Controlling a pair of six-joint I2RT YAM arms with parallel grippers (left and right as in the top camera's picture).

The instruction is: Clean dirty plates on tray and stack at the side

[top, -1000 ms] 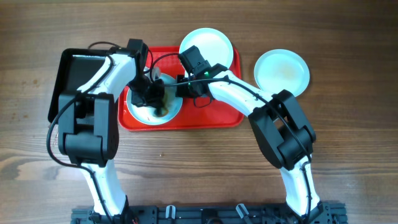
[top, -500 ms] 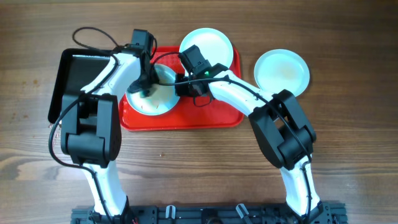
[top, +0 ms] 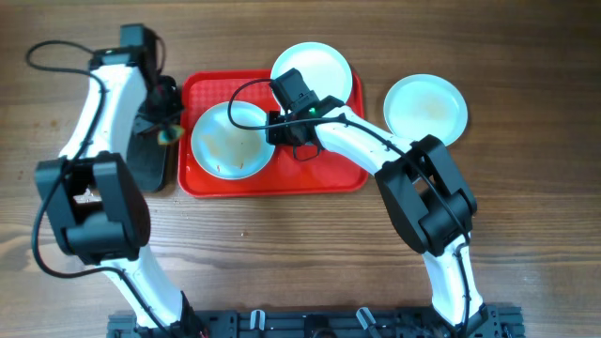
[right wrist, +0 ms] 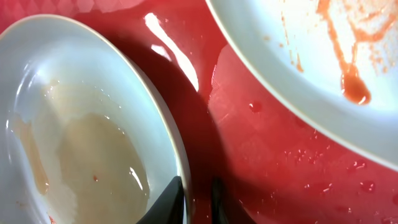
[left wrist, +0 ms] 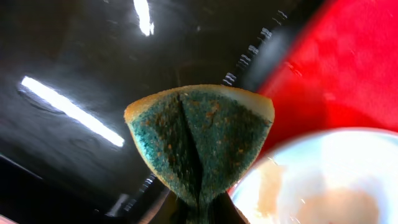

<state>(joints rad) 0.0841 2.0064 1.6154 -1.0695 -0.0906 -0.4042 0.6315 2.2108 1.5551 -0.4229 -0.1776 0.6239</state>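
The red tray (top: 282,178) holds one plate (top: 228,143) on its left half, smeared pale brown. My right gripper (top: 273,129) is slightly open around that plate's right rim; the right wrist view shows the rim (right wrist: 180,168) between the fingers (right wrist: 196,190). A second plate (top: 312,68) with orange-red sauce streaks (right wrist: 348,81) lies on the tray's far right corner. A third plate (top: 425,106) lies on the table to the right. My left gripper (top: 166,120) is shut on a green-and-yellow sponge (left wrist: 199,137), held over the black tray (left wrist: 62,93).
The black glossy tray (top: 150,160) lies just left of the red tray, mostly under my left arm. A black cable loops over the red tray's far edge near the right arm. Bare wooden table lies in front and to the right.
My left gripper has lifted the sponge off the plate on the red tray and swung left over the black tray. The right gripper has stayed on the plate's rim.
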